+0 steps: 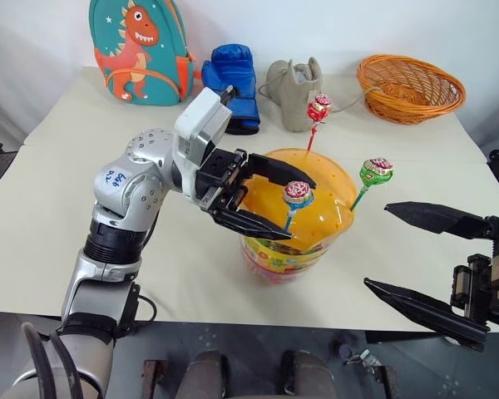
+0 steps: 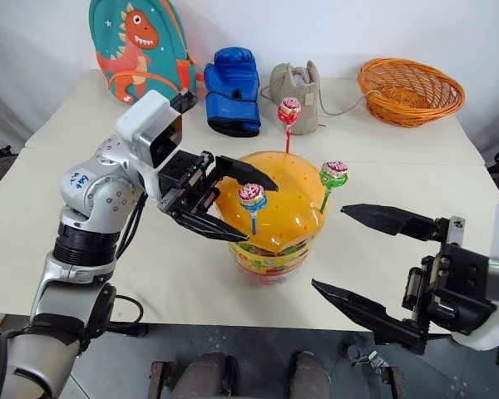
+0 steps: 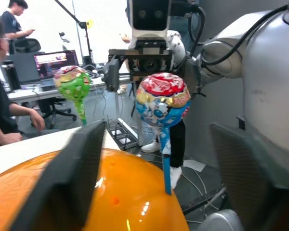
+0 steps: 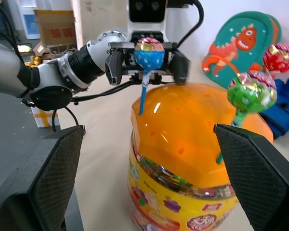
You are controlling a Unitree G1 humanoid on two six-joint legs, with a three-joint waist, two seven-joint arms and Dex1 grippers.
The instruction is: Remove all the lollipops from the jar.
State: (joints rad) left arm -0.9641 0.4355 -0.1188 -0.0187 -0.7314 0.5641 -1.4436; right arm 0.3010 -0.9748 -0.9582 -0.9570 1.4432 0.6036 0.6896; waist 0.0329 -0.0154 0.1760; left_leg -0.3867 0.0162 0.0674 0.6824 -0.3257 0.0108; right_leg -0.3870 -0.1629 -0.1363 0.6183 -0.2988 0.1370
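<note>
My left gripper (image 1: 262, 199) is level over the near left side of the jar's (image 1: 295, 249) orange dome lid (image 1: 324, 208), jaws apart, with the blue-stick lollipop (image 1: 298, 195) standing between the two fingers. I cannot confirm from the head views or the left wrist view that either finger touches its stick, so I record no grip. My right gripper (image 2: 374, 262) stands wide open on the right side of the jar, clear of it, its fingers side by side, holding nothing. All three lollipops are planted upright in holes of the lid: the blue-stick one toward the front, the green-stick lollipop (image 1: 374, 173) on the right side nearest my right gripper, and the red-stick lollipop (image 1: 318, 110) at the back. The jar stands on the cream table (image 1: 83, 249) near its front edge. A colourful label band runs round the jar's wall; its printing is not legible. More wrapped sweets show through the clear wall under the lid. The lollipop wrappers carry red-and-white printing I cannot read. Along the back of the table are a teal dinosaur backpack (image 1: 141, 50), a blue boxing glove (image 1: 233, 83), a grey pouch (image 1: 293, 91) and a woven orange basket (image 1: 409, 87); I see no contents in the basket.
</note>
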